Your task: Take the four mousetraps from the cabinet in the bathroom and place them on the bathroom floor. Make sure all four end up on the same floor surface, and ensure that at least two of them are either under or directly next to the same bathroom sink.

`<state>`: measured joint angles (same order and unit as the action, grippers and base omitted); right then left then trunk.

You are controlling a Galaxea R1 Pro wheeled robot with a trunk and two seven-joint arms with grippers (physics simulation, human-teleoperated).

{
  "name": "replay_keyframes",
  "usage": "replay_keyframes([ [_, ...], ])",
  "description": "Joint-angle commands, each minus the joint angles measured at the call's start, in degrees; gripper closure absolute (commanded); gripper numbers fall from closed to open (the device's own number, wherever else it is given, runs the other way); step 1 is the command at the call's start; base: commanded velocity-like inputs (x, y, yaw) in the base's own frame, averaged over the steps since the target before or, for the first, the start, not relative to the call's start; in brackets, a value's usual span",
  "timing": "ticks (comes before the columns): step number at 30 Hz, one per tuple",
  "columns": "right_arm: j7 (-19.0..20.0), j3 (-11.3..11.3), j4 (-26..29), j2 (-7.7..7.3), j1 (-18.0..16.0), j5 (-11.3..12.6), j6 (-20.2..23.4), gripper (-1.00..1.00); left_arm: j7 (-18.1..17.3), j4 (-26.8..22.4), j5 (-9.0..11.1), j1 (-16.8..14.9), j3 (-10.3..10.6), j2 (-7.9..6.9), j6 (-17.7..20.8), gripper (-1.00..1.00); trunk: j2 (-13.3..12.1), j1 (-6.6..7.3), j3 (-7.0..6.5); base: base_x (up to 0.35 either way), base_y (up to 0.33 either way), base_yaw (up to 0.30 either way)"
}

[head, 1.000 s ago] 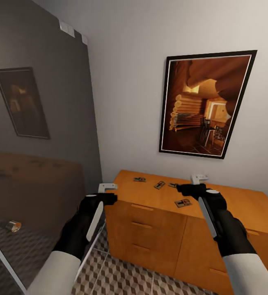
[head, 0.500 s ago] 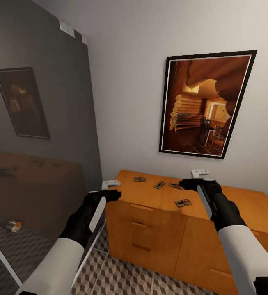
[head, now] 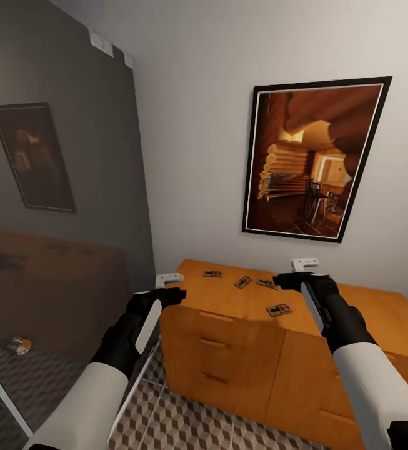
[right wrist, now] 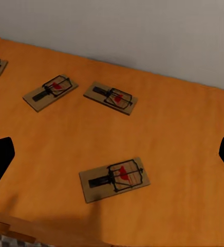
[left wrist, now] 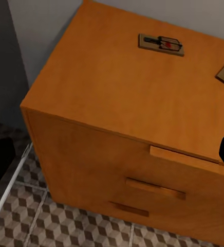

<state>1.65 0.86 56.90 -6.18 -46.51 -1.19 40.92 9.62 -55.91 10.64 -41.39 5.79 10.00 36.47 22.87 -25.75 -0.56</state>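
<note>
The orange-brown cabinet (head: 241, 350) stands against the wall, drawers shut. Several mousetraps lie flat on its top: one at the back left (head: 213, 274), two in the middle (head: 242, 282) (head: 267, 284), one nearer the front (head: 279, 309). My right gripper (head: 286, 281) hovers open above the top; its dark fingertips (right wrist: 0, 159) flank the front mousetrap (right wrist: 114, 180), apart from it. My left gripper (head: 171, 294) is open and empty, off the cabinet's left front corner (left wrist: 27, 108), above the cube-patterned floor (head: 185, 425). The sink is out of view.
A dark glass panel (head: 60, 187) with a pale frame stands close on the left, reflecting the room. A small can (head: 17, 345) lies on the floor behind it. A framed picture (head: 313, 159) hangs on the wall above the cabinet.
Both arms have reached forward since a second ago; the right gripper moved only slightly and is still over the front mousetrap. Nothing has moved in the last half second.
</note>
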Motion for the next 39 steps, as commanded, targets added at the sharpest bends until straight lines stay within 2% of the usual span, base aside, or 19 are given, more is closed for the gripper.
replay_keyframes([
  [1,0.2,0.2,0.0,-0.05,0.0,-0.8,0.3,-1.0,0.5,0.0,0.6,0.0,0.1,0.0,0.2,-1.0,0.0,-0.03,0.03,0.113,-0.067,0.0],
  [11,0.3,0.2,0.0,-0.06,0.0,-4.8,0.2,-1.0,0.9,0.0,0.4,0.0,0.4,0.0,0.5,-1.0,0.0,-0.03,0.03,0.187,-0.196,0.0],
  [23,1.1,0.3,-0.2,-0.06,0.0,-5.0,0.2,-1.0,1.0,0.3,0.3,0.0,0.4,0.0,0.6,-1.0,0.0,-0.03,0.03,0.239,-0.245,0.0],
  [32,1.8,0.3,-0.6,-0.06,0.0,-5.1,0.3,-1.0,1.0,0.7,0.3,0.0,0.4,0.0,0.5,-1.0,0.0,-0.03,0.03,0.039,-0.039,0.011],
  [39,1.9,0.4,-1.1,-0.06,0.0,-5.1,0.2,-1.0,1.0,0.7,0.3,0.0,0.4,0.0,0.5,-1.0,0.0,-0.03,0.03,0.004,-0.004,0.209],
])
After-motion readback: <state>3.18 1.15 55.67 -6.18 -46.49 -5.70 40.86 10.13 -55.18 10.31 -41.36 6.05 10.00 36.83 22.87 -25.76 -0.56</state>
